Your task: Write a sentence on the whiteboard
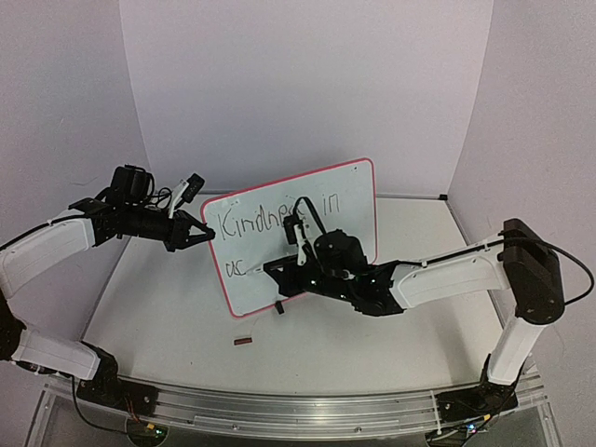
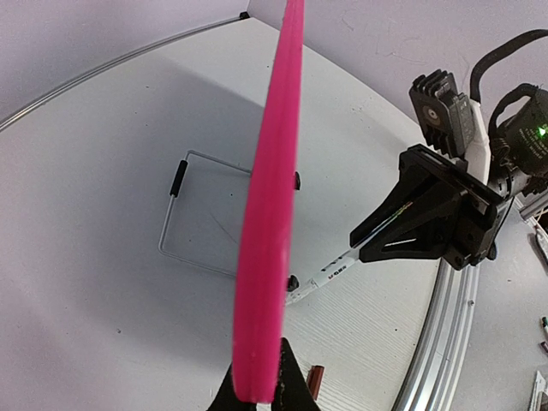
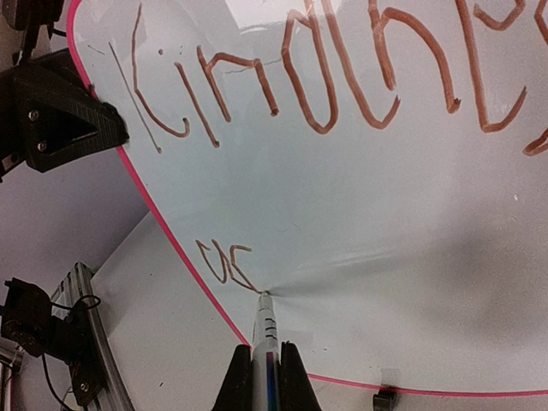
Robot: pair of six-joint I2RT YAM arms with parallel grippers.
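Observation:
The whiteboard [image 1: 244, 247] stands tilted on the table, glossy white with a pink-red rim [image 2: 270, 214]. The sentence [image 1: 270, 219] reads "Kindness in" along the top in thin brown strokes [image 3: 300, 86]. A second line [image 3: 224, 261] holds a few letters at the lower left. My left gripper [image 1: 207, 233] is shut on the board's left edge, its fingers clamping the rim [image 2: 261, 390]. My right gripper [image 3: 265, 377] is shut on a white marker [image 3: 267, 330]. The marker's tip touches the board just after the last stroke. From the left wrist, marker [image 2: 330, 272] and right gripper [image 2: 377, 235] show beyond the rim.
A small red-brown marker cap [image 1: 243, 342] lies on the table in front of the board. A wire stand [image 2: 184, 214] sits behind the board, and black clip feet [image 3: 385, 398] grip its lower edge. An aluminium rail [image 1: 279, 410] runs along the near edge. Pale walls enclose the table.

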